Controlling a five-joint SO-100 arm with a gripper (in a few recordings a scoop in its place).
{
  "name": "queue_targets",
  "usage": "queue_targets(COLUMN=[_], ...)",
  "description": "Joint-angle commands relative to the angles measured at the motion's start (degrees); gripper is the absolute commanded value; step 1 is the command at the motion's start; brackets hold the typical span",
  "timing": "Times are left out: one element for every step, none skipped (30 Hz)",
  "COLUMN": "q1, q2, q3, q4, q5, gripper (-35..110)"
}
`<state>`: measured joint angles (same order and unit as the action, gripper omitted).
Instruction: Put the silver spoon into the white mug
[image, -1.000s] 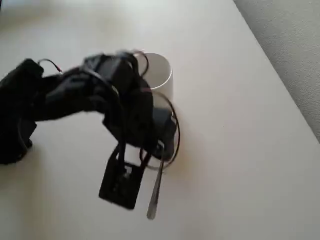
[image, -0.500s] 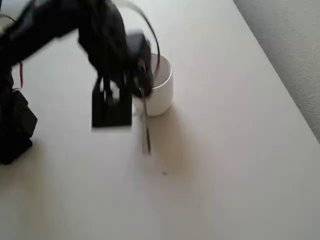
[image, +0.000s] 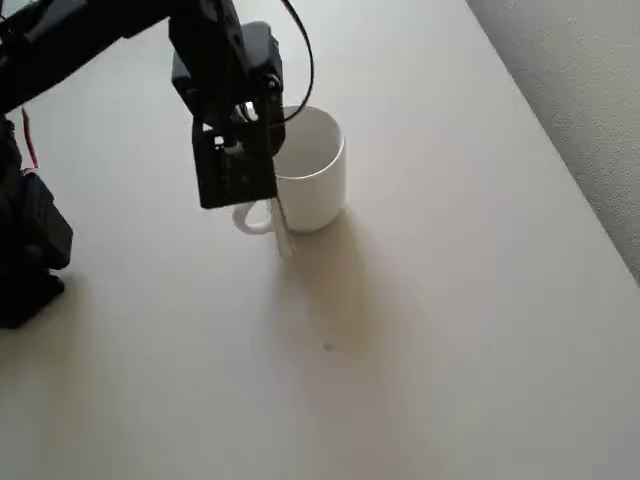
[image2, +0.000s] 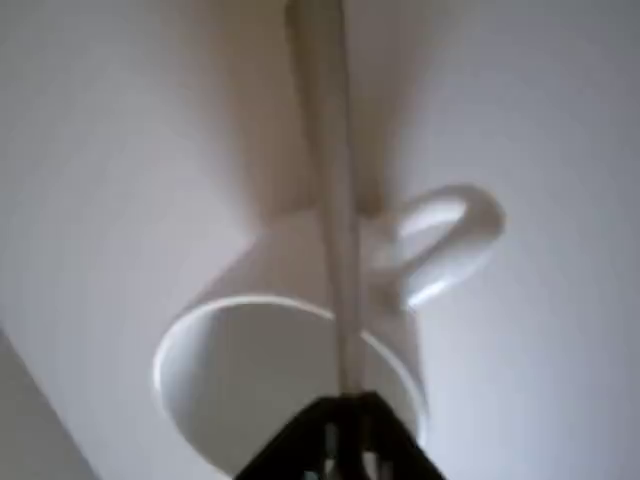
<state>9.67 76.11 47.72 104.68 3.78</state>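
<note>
Gripper: the black gripper (image: 262, 150) hangs above the near-left rim of the mug in the overhead view; in the wrist view (image2: 345, 425) its dark fingertips meet at the bottom edge, pinched tight on one end of the spoon.
Silver spoon: the silver spoon (image: 283, 228) is held in the air by the gripper. In the overhead view its slim shaft runs from the gripper down the picture, past the mug's outer wall, and ends in front of the table just below the mug. In the wrist view the spoon (image2: 335, 200) stretches straight up the picture, crossing over the mug's rim beside the handle.
White mug: the white mug (image: 318, 180) stands upright on the table with its mouth open upward and its looped handle pointing to the lower left in the overhead view; its inside (image2: 260, 370) looks plain white.
Arm: the black arm (image: 90, 40) reaches in from the left edge of the overhead view.
Table: a pale, bare tabletop (image: 450, 330) with a textured grey floor (image: 590, 90) at the right.
</note>
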Motion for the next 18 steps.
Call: queue_targets(q1=[0.0, 0.2, 0.4, 0.7, 1.0, 1.2, 1.6, 1.9, 2.4, 2.8, 3.2, 3.4, 3.6, 3.8, 4.0, 4.0, 4.0, 4.0], q2=[1.0, 0.2, -0.6, -1.5, -2.5, -3.6, -5.0, -6.4, -7.8, -9.1, -10.2, -11.2, -12.0, -12.6, -13.1, -13.4, -13.4, -13.4], q3=[-0.1, -0.1, -0.1, -0.1, -0.1, -0.1, -0.1, -0.1, -0.1, -0.1, -0.1, -0.1, -0.1, -0.1, -0.1, -0.1, -0.1, -0.1], q4=[-2.0, -2.5, -3.1, -3.5, -3.9, -4.0, -4.4, -5.0, -5.7, -6.2, -6.8, -7.4, -7.6, -7.6, -7.8, -7.9, -7.9, -7.9], q5=[-0.4, -0.5, -0.8, -1.1, -1.3, -1.5, -1.5, -1.5, -1.6, -1.6, -1.6, -1.8, -1.8, -1.8, -1.8, -1.8, -1.8, -1.8], gripper=[-2, -2, -2, -2, -2, -2, -2, -2, -2, -2, -2, -2, -2, -2, -2, -2, -2, -2])
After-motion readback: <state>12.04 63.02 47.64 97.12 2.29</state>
